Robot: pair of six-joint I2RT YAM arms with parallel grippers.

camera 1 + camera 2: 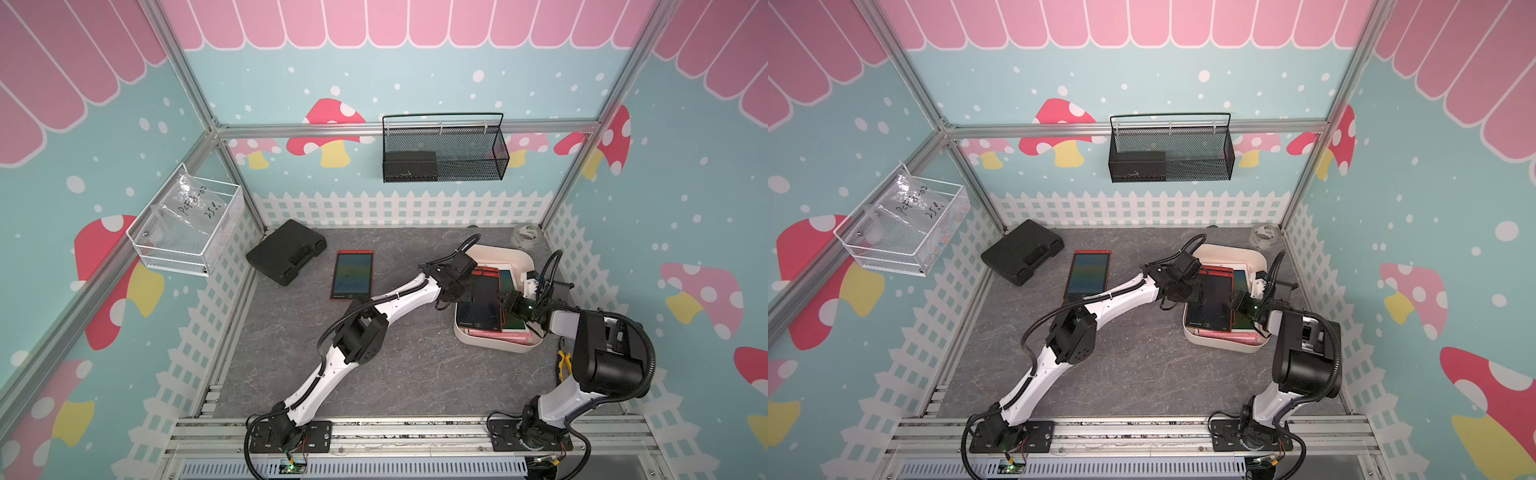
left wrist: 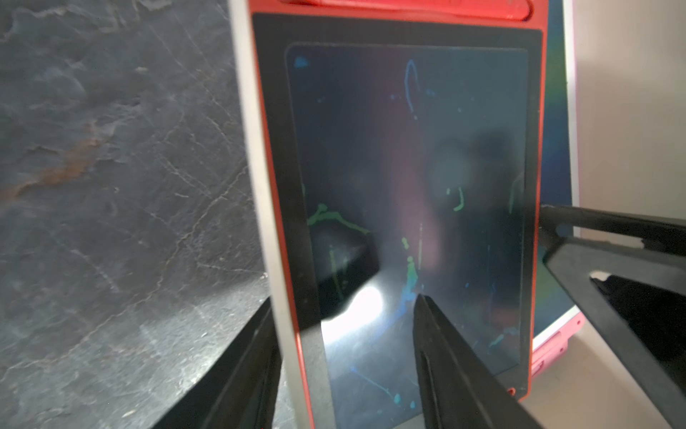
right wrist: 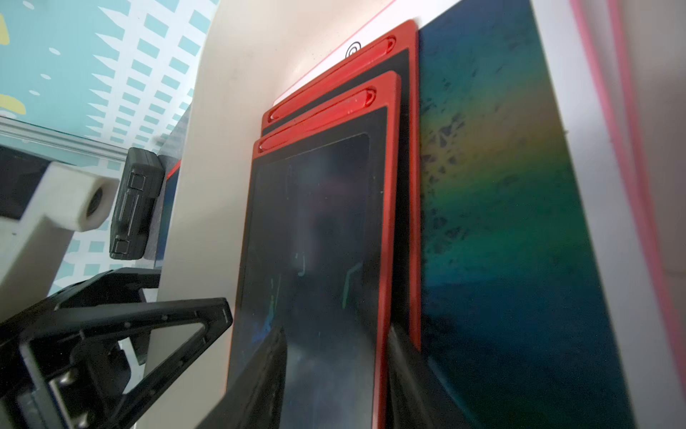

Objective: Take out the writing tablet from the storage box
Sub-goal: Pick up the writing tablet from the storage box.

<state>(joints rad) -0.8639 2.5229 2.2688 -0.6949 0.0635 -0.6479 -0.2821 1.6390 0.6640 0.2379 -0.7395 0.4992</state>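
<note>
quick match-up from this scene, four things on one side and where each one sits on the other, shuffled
Things:
1. case
2. tape roll
3. black basket
4. black-screened tablet

Places:
a. hung on the back wall
b. in the box, on the pile
c. in the table's far corner, beyond the box
d. on the table beside a lone red tablet

Pairs: 1-d, 2-c, 3-a, 4-b
</note>
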